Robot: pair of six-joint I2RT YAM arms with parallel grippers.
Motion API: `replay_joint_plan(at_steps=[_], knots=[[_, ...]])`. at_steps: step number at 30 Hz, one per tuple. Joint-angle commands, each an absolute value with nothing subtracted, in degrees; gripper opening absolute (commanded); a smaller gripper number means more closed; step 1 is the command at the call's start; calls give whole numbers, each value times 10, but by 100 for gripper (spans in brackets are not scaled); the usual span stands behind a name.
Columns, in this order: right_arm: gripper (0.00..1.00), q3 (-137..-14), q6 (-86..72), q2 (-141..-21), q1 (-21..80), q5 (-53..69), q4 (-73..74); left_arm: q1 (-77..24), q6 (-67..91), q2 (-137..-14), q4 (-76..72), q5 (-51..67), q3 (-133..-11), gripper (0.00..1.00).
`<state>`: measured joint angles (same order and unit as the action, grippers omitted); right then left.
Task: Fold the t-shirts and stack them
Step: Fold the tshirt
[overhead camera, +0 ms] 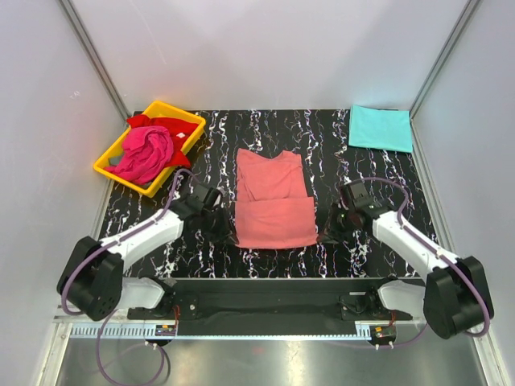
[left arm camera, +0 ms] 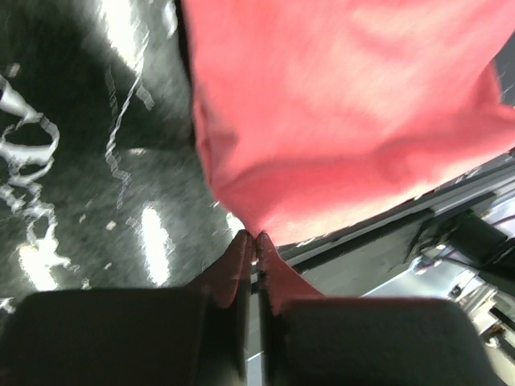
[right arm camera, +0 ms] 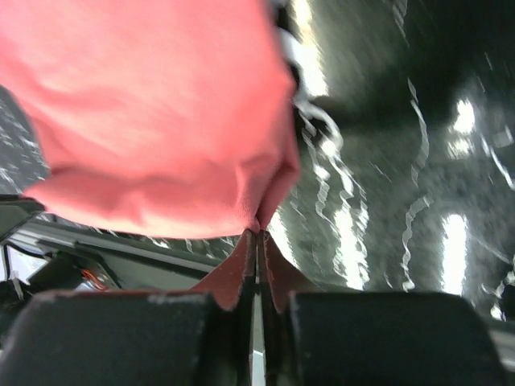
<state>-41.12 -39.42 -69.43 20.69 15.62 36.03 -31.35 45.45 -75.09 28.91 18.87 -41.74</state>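
Salmon-pink t-shirt (overhead camera: 273, 201) lies at mid-desk with its near edge held up off the desk, collar toward the far edge, lower half looking already doubled over. Left gripper (left arm camera: 256, 237) is pinched closed on its near-left corner and right gripper (right arm camera: 257, 233) is pinched closed on the near-right corner. The wrist views are blurred, so how many layers each holds is unclear.

Turquoise t-shirt (overhead camera: 380, 127) lies folded at the far-right corner. Magenta t-shirt (overhead camera: 145, 153) and red t-shirt (overhead camera: 169, 126) sit bunched in the yellow tray (overhead camera: 183, 112) at the far-left corner.

Step in hand, probably: folding the salmon one. The next move calls for an even two-arm lowering, keeping the near edge taut.
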Motion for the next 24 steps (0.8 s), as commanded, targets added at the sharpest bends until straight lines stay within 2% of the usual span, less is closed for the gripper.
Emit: replay_joint_plan(at_steps=[1, 2, 3, 4, 6, 7, 9, 12, 16, 20, 24], knots=[[12, -379, -431, -637, 210, 135, 393, -316, 455, -707, 305, 179, -390, 20], [26, -374, -434, -628, 210, 134, 396, -317, 460, -704, 302, 183, -384, 25], [31, -367, -435, -614, 210, 136, 396, -319, 460, -704, 297, 192, -373, 30], [38, -364, -432, -609, 210, 138, 395, -321, 461, -705, 286, 198, -368, 41], [54, -366, -427, -613, 210, 137, 385, -322, 462, -709, 277, 201, -359, 48], [58, -368, -421, -620, 210, 137, 381, -322, 461, -713, 268, 198, -358, 53], [63, -373, -413, -652, 210, 138, 358, -322, 459, -720, 260, 187, -352, 55], [62, -379, -394, -711, 210, 149, 325, -322, 451, -743, 228, 191, -345, 56], [41, -371, -381, -770, 210, 172, 281, -323, 450, -772, 193, 187, -334, 55], [41, -350, -381, -783, 210, 175, 259, -322, 447, -801, 173, 178, -327, 52], [40, -331, -381, -792, 210, 183, 245, -322, 450, -826, 152, 187, -318, 45]])
